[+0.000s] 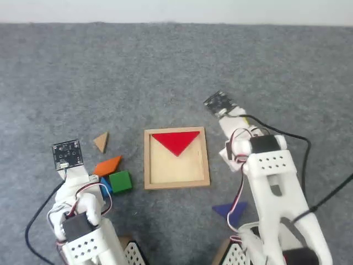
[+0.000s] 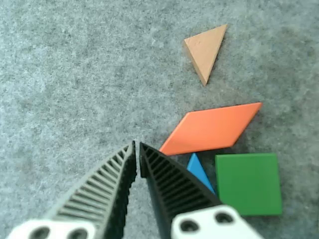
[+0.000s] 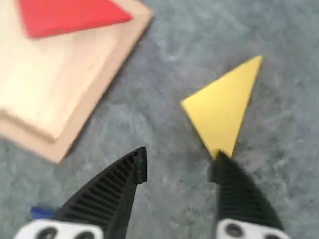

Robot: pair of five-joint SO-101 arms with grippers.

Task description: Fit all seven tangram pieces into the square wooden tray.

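We hold our right gripper point(image 3: 180, 158) spread open and empty, the yellow triangle point(image 3: 222, 107) just ahead, one corner nearly at a fingertip and its long edge running away from us, near a corner of the wooden tray point(image 1: 176, 184) that sits mid-frame in the high view.

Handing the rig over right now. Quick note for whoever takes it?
Left gripper: shut, empty, over the carpet beside the orange parallelogram.
Right gripper: open, empty, at the yellow triangle, which lies on the carpet beside the tray.
Done: red triangle in the tray.
To do: six pieces on the carpet: yellow; orange, green square, light blue triangle and tan triangle by the left arm; dark blue triangle near the right arm's base.
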